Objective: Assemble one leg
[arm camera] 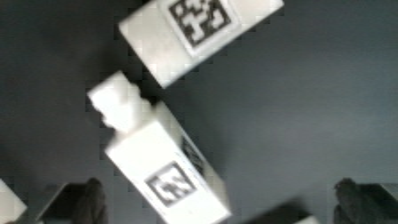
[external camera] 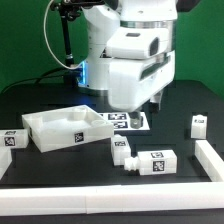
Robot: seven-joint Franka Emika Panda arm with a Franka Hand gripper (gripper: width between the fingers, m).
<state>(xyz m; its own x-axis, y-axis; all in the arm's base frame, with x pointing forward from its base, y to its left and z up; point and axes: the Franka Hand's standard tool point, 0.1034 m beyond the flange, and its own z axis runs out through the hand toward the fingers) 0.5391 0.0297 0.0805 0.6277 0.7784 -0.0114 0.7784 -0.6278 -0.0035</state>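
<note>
A white leg (external camera: 155,163) lies on its side on the black table, its stubby peg toward the exterior view's left. In the wrist view this leg (arm camera: 164,165) shows its peg and square tag, and lies on the table below my fingertips. A second leg (external camera: 120,148) lies close by its peg end; it also shows in the wrist view (arm camera: 187,30). My gripper (external camera: 151,104) hangs above and behind these legs. In the wrist view the gripper (arm camera: 222,205) is open and holds nothing.
The large white tray-like top (external camera: 40,127) stands at the exterior view's left. Another leg (external camera: 12,139) lies at the far left and one (external camera: 199,125) at the right. The marker board (external camera: 130,121) lies under the arm. A white rail (external camera: 110,188) borders the front and right.
</note>
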